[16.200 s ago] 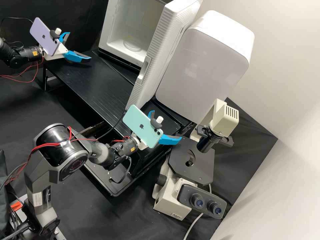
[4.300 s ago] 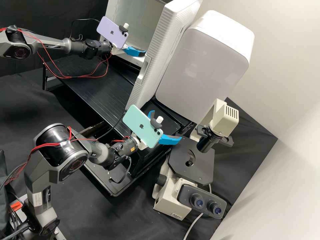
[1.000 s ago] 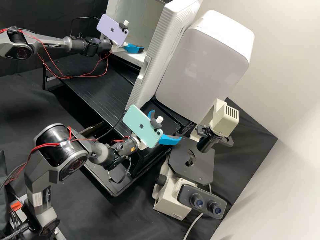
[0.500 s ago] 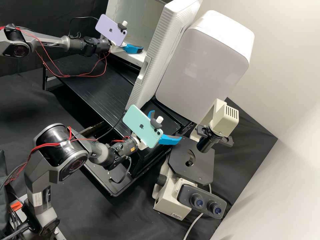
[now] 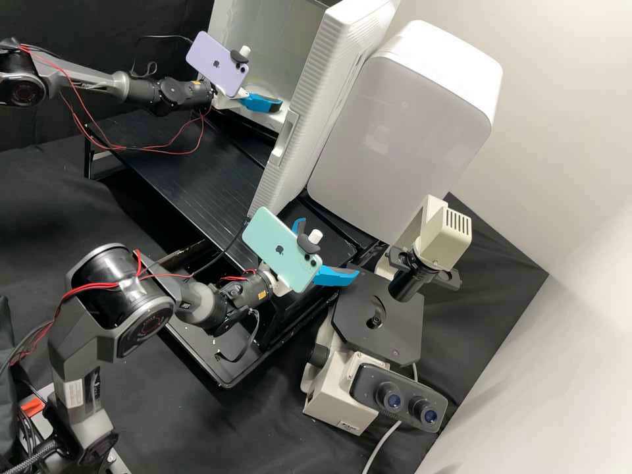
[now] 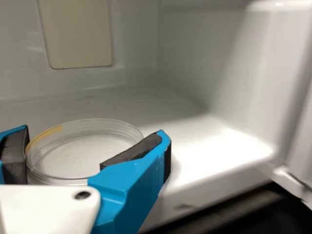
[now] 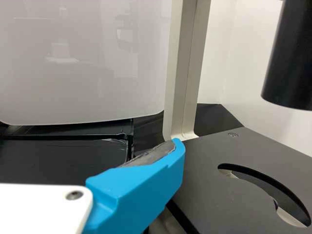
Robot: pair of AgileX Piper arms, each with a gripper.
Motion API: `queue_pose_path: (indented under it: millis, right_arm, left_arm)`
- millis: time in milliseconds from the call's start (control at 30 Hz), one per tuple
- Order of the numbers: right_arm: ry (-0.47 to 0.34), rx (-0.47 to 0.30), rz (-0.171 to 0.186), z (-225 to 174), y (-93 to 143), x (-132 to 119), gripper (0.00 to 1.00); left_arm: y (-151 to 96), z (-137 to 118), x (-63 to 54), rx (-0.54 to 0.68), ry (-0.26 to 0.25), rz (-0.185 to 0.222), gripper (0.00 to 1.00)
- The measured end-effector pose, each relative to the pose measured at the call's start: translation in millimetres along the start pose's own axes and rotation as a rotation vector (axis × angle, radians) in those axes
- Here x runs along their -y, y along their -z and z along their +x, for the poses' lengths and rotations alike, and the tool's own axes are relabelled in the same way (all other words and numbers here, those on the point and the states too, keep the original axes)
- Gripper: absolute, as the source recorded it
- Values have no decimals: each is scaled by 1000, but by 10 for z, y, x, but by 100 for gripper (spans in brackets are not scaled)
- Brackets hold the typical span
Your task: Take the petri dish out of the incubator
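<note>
Clear, round, thin-walled plastic petri dish (image 6: pixel 83 156) inside the glossy white incubator (image 6: pixel 219 141), pinched at its 3 and 9 o'clock by the left gripper's (image 6: pixel 90 139) foam-padded fingers (image 6: pixel 139 170); the right gripper's (image 5: pixel 329 253) fingers are spread.

A plain off-white wall (image 5: pixel 559 197) fills the right side, evenly lit, with a soft grey shadow slanting across its lower part. Dark black fabric (image 5: pixel 131 20) hangs as a backdrop at the far left. A creased black cloth (image 5: pixel 66 197) covers the low surface all round, its corner ending against the wall. On it stands a long black ribbed worktop (image 5: pixel 191 178), raised on short legs.
</note>
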Motion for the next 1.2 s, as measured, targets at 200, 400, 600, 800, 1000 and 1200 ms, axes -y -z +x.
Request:
queue_pose_path:
  millis: [200,400,600,800,1000,1200]
  right_arm:
    - [0,0,0,0,0,0,100]
    - [0,0,0,0,0,0,100]
    - [0,0,0,0,0,0,100]
    - [0,0,0,0,0,0,100]
    - [0,0,0,0,0,0,100]
    - [0,0,0,0,0,0,100]
  left_arm:
    - [-166,-146,-59,103,-3,27,0]
    - [-261,-232,-137,147,-24,22,0]
    - [-285,-273,-154,161,-26,26,0]
    - [-253,-334,-29,175,14,33,0]
    - [-302,-557,170,233,86,65,0]
    - [-349,-885,347,304,116,124,0]
